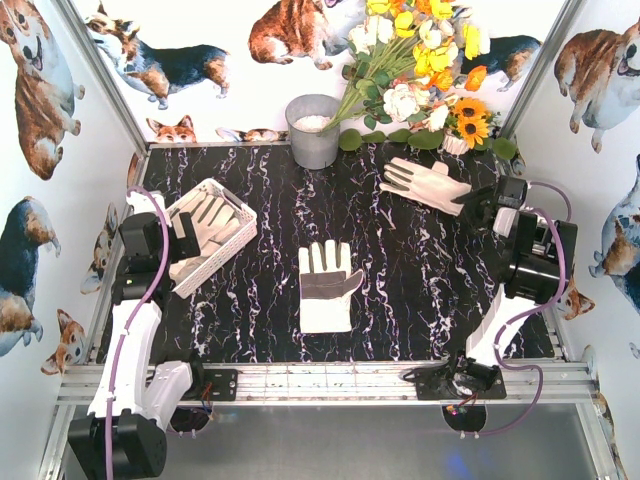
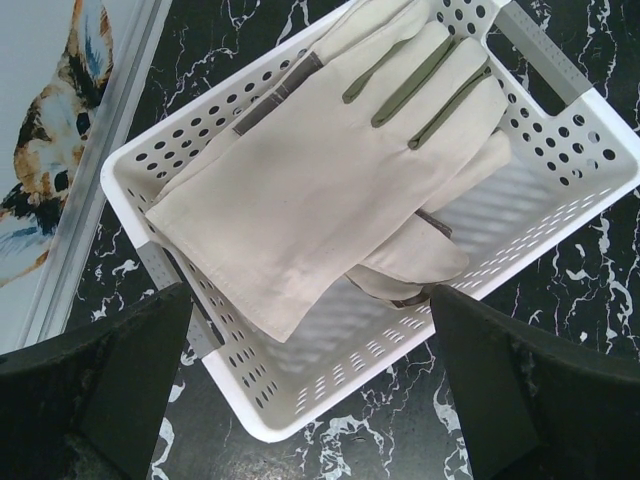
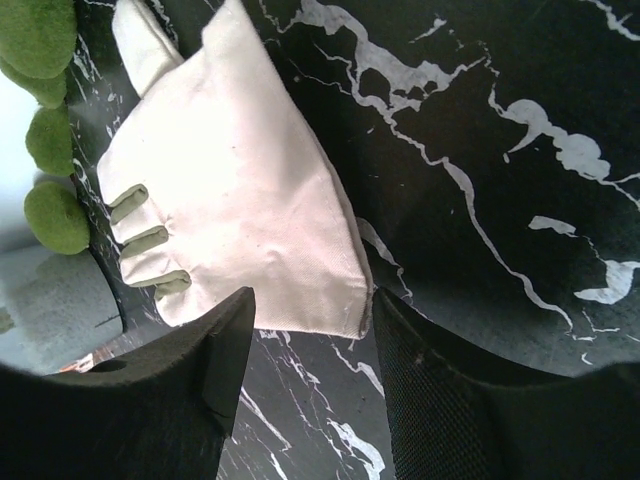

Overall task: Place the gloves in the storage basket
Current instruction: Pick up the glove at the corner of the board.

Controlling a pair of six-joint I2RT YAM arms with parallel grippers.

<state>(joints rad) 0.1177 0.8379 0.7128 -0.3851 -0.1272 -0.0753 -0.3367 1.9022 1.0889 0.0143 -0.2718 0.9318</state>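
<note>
I am looking down on a black, white-veined marble counter (image 1: pixel 420 290) with my two arms mounted at its near edge. The white slotted storage basket (image 2: pixel 570 150) sits at the left edge of the counter, angled, and it holds a cream glove (image 2: pixel 320 170) lying back up with olive strips between its fingers. A second glove (image 2: pixel 430 255) lies partly hidden beneath it. My left end effector (image 2: pixel 310 295) hangs above the near end of the basket with its fingers spread wide and nothing between them. A third glove (image 1: pixel 326 287) lies flat in the middle of the counter, grey palm patch up, with its fingers pointing toward the far edge. A fourth glove (image 3: pixel 230 200) lies near the far right corner, just beside the green leaves (image 3: pixel 40 30) of a bunch of yellow and white flowers (image 1: pixel 420 60), its fingers pointing left. My right end effector (image 3: pixel 312 300) is low at that glove's cuff, its fingers apart and standing either side of the cuff's edge. I cannot tell whether the pads touch the fabric. A grey metal bucket (image 1: pixel 314 130) stands at the middle of the far edge.
</note>
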